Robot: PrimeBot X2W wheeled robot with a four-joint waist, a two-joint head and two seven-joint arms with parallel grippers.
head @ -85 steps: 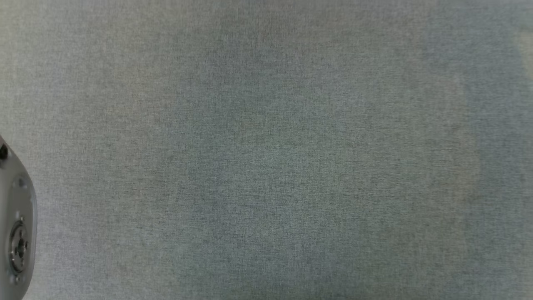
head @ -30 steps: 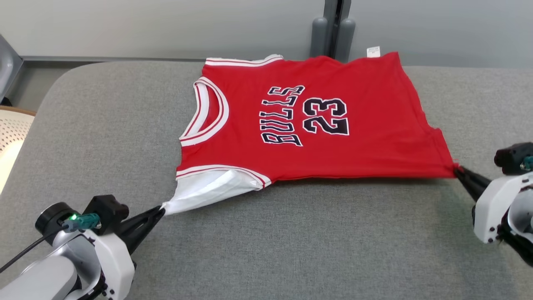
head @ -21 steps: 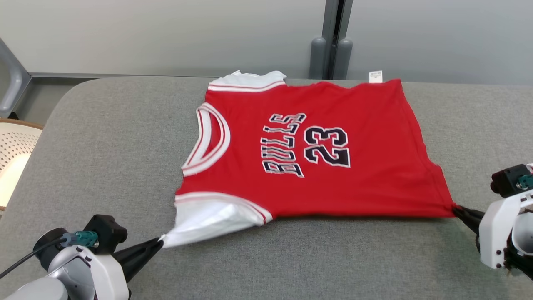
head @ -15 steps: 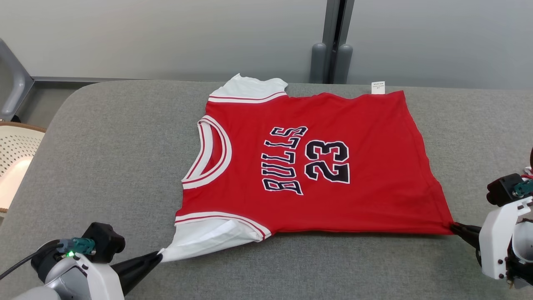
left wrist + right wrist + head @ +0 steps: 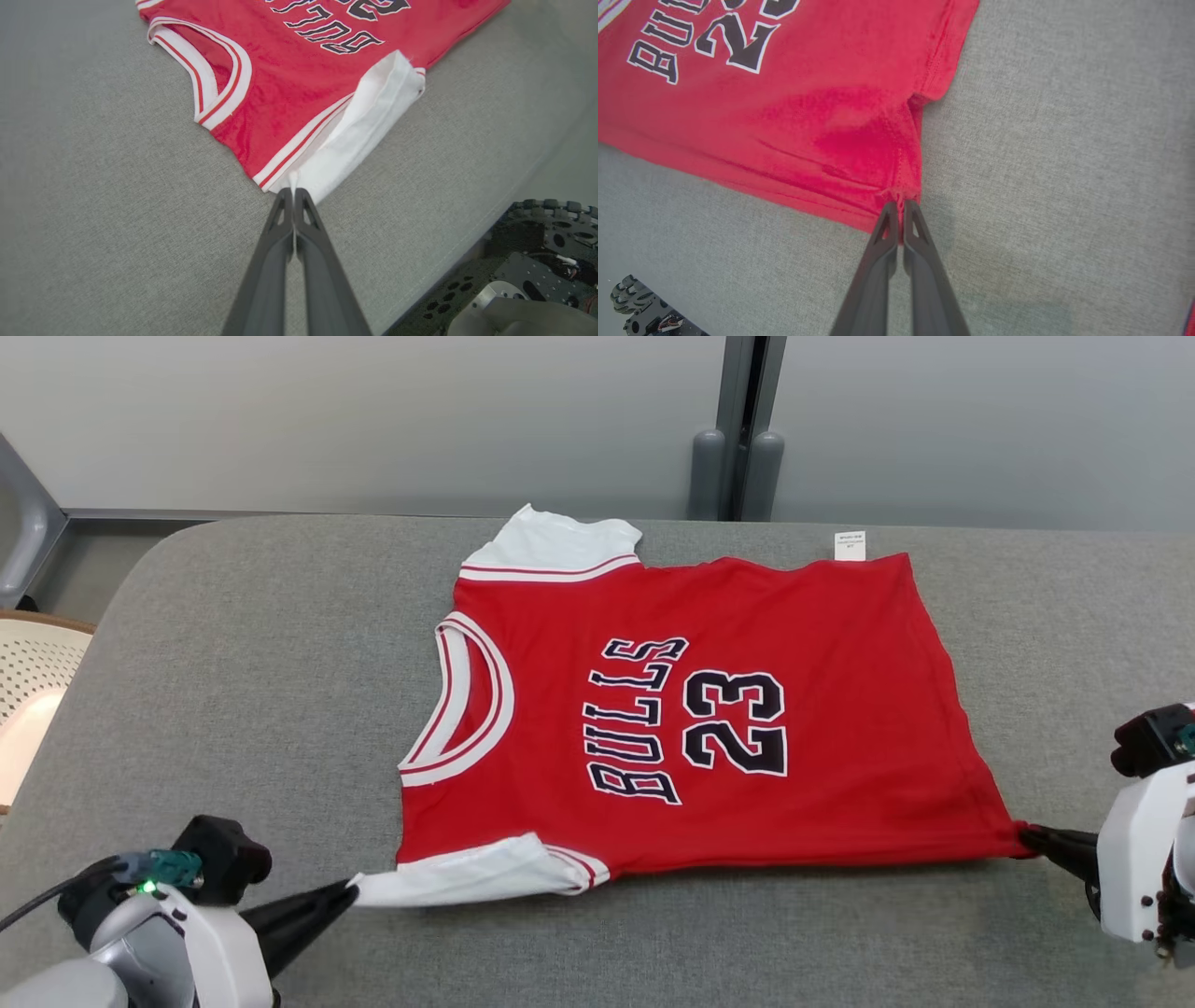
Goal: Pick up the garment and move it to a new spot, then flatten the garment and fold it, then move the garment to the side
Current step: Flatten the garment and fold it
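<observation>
"Both clamped?"
"Yes: your left gripper (image 5: pixel 353 893) pinches the sleeve (image 5: pixel 467 882) at seven o'clock, right gripper (image 5: pixel 1024 832) the hem (image 5: pixel 990 812) at four; the garment (image 5: pixel 709 709) lies centred, probably pulled taut to flatten."

A plain lab-like room — grey padded table (image 5: pixel 233 616), bare partition wall (image 5: pixel 373 420), perforated chair (image 5: pixel 28 663).

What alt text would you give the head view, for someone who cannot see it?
A red jersey shirt lettered BULLS 23 lies spread flat on a grey fabric surface. The left gripper pinches the tip of its near white sleeve, and the right gripper pinches its near hem corner.
</observation>
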